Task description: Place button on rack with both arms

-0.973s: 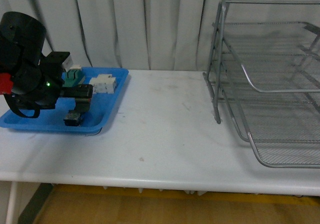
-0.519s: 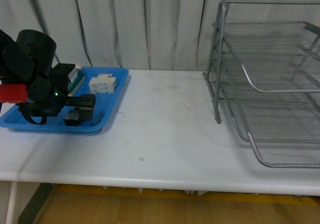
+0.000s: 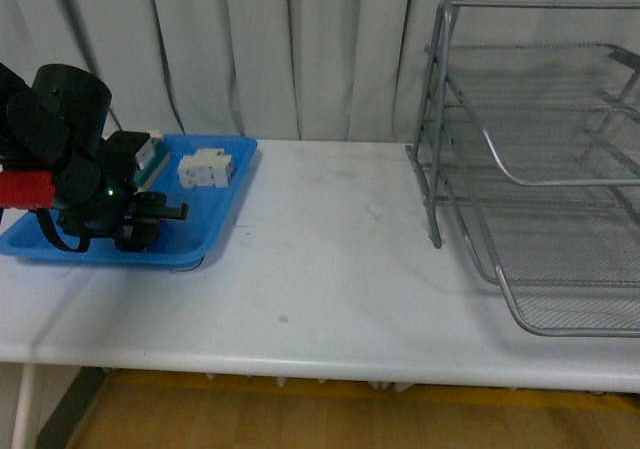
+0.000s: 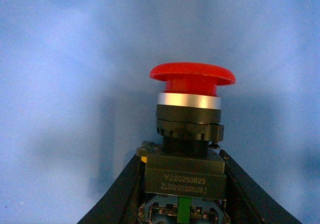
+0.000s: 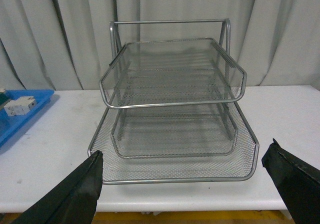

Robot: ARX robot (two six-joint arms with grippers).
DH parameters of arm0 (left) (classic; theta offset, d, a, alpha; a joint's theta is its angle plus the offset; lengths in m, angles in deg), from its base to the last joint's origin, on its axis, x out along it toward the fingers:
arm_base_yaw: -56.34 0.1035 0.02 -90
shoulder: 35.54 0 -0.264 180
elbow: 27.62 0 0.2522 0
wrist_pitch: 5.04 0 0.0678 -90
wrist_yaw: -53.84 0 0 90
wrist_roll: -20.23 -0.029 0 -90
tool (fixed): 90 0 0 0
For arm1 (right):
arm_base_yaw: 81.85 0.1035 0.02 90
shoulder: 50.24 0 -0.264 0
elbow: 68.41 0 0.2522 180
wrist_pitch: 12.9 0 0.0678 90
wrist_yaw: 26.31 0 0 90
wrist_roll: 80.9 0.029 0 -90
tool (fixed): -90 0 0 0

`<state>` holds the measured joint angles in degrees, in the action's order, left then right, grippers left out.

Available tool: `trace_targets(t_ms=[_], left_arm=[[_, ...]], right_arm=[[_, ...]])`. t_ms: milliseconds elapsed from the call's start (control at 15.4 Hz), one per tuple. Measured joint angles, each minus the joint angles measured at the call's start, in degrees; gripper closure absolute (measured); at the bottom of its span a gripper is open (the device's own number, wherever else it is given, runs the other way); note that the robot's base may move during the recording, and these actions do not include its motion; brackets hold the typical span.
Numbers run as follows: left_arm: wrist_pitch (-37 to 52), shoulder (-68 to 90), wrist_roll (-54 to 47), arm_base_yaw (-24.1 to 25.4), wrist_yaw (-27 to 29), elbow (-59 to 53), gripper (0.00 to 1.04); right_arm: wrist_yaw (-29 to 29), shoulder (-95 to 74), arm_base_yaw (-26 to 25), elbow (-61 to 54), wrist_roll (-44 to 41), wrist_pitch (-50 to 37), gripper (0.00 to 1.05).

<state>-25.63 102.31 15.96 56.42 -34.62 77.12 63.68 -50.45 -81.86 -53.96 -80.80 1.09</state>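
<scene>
**Left hand down on the button, lift not yet begun**

The near strip of the table is bare white, so I start at the blue tray on the back left. A second ago my left hand hung above the tray with the button in plain sight under its fingers. Half a second ago it was lower. Now it has sunk to tray level and hides the button in the front view.

The left wrist view shows what that means. The red mushroom cap stands clear ahead, and the two black fingers lie against either side of the black body with no gap I can see. I judge the hand closed on the button, which still sits in the tray on its blue floor. So the pick looks secured, and the lift and carry to the right come next.

Further back in the tray, the white blocky component and the green-and-cream terminal block have not shifted.

The right hand is spread wide and holds nothing. It faces the wire-mesh rack, which stands on the far right of the table, well apart from the tray. That gap is why I expect a handover between the arms.
</scene>
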Motion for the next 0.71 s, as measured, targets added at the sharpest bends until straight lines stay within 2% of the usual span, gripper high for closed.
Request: trace_targets(t_ms=[195, 324, 713], left_arm=[[1.70, -4.92, 1.29, -0.20, -0.81, -4.02, 0.69], [4.81, -14.62, 3.02, 0.09, -2.58, -9.35, 0.69], [10.99, -51.41, 4.33, 1.73, -1.53, -40.96, 0.69]], right_arm=[[-0.02, 0.00, 0.00, 0.00, 0.00, 0.00, 0.06], [-0.02, 0.00, 0.00, 0.00, 0.00, 0.02, 0.06], [-0.02, 0.00, 0.00, 0.00, 0.00, 0.02, 0.06]])
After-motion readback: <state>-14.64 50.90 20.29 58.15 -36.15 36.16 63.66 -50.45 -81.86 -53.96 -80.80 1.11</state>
